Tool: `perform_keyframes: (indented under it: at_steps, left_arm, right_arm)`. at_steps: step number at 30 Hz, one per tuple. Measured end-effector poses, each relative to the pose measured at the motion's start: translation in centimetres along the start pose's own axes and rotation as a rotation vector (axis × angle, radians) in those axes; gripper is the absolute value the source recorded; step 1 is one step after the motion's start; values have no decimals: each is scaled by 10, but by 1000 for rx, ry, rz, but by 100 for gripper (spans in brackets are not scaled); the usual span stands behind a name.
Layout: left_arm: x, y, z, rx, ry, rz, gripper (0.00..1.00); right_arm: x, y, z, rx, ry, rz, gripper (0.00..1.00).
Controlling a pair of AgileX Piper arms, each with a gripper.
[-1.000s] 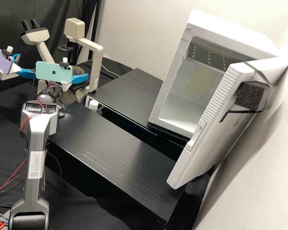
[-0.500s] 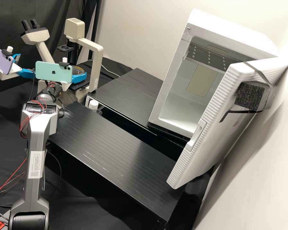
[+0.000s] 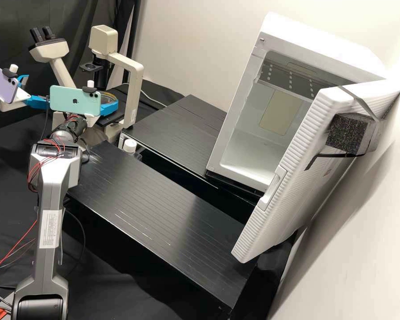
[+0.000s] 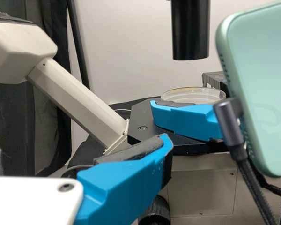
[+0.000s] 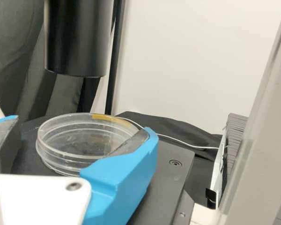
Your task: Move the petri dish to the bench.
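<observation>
A clear, round, shallow petri dish [image 5: 70, 136], a yellowish strip marking part of its rim, lay flat on the dark stage [image 5: 166, 176] of a microscope [image 3: 135, 84]. Ridges ringed the dish's see-through wall.

Wears grey arm casing [image 3: 51, 191] with black joint cover [image 3: 38, 309] and 1 white printed label [image 3: 49, 229]. Trails thin red wires [image 3: 42, 165]. Ends in left gripper [image 3: 37, 91] and right gripper [image 3: 110, 108], with bright blue fingers [image 4: 124, 187], dark pads [image 5: 131, 143] and white plates [image 5: 37, 199], screwed. Bears 1 lilac phone [image 3: 1, 83], 1 mint phone [image 3: 73, 100], grey plug [image 4: 228, 126] and braided black cable [image 4: 254, 187].
</observation>
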Motion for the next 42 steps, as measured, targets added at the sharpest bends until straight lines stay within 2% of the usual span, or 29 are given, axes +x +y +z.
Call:
perform_keyframes:
  at_steps: [27, 33, 35, 38, 42]
  left_arm:
    - [0, 0, 0, 0, 0, 0, 100]
    - [0, 0, 0, 0, 0, 0, 100]
    - [0, 0, 0, 0, 0, 0, 100]
    - [0, 0, 0, 0, 0, 0, 100]
    - [0, 0, 0, 0, 0, 0, 100]
  right_arm:
    - [-9, 4, 6, 9, 8, -7, 0]
    - [-28, 17, 6, 19, 32, -6, 0]
    - [-40, 25, 5, 13, 44, 4, 0]
    - [-57, 34, 7, 31, 50, 6, 0]
    - [-89, 48, 12, 32, 66, 47, 0]
